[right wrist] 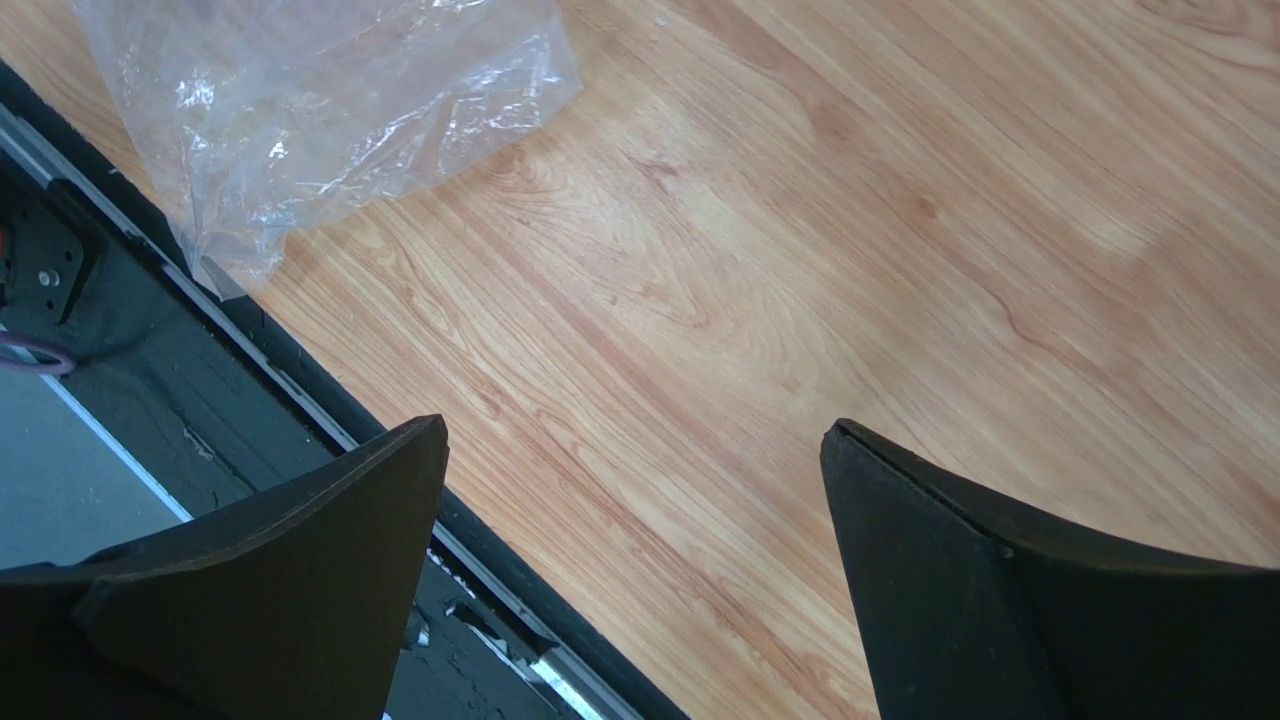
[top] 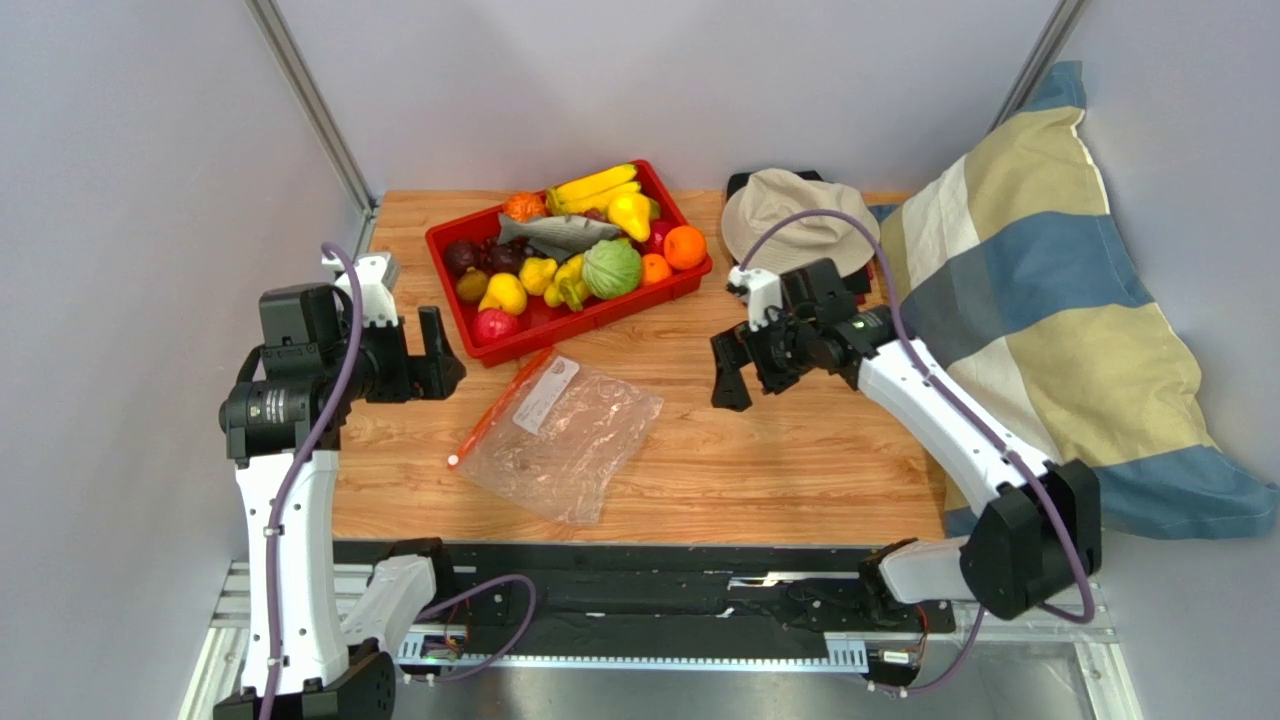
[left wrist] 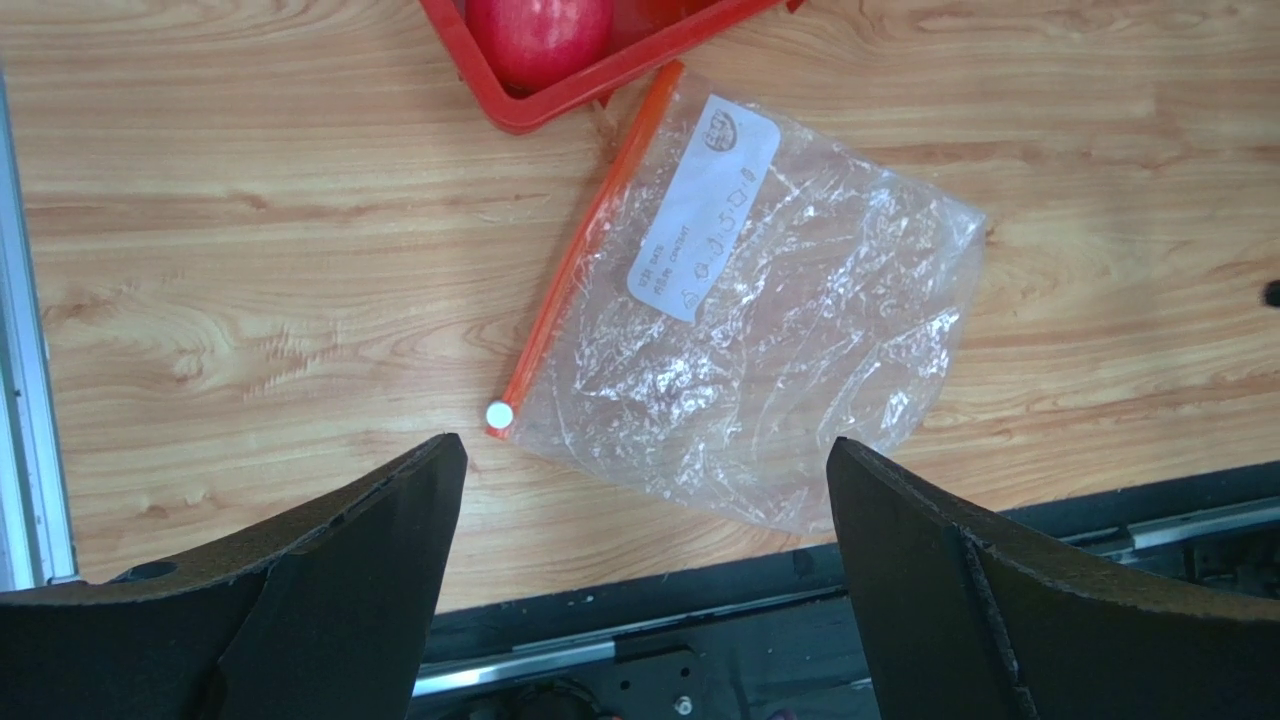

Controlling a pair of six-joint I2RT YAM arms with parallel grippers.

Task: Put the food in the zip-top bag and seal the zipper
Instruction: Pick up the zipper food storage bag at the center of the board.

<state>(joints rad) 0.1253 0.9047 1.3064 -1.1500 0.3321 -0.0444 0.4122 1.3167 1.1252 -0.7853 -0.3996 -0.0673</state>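
Note:
The food (top: 579, 248), several glossy toy fruits and vegetables with a grey fish, lies piled in a red tray (top: 481, 339) at the back of the table. A red apple (left wrist: 541, 30) shows at the tray's corner. The clear zip-top bag (top: 568, 438) (left wrist: 766, 330) lies flat and empty in front of the tray. Its orange-red zipper (left wrist: 579, 263) runs along the left edge, with the white slider (left wrist: 499, 414) at the near end. My left gripper (top: 409, 368) (left wrist: 643, 450) hovers open, left of the bag. My right gripper (top: 751, 375) (right wrist: 631, 435) hangs open over bare wood, right of the bag (right wrist: 316, 105).
A beige hat (top: 796, 218) lies at the back right on something dark. A large striped pillow (top: 1052, 300) leans over the table's right edge. A black rail (top: 676, 578) runs along the near edge, and grey walls close in the left and back sides.

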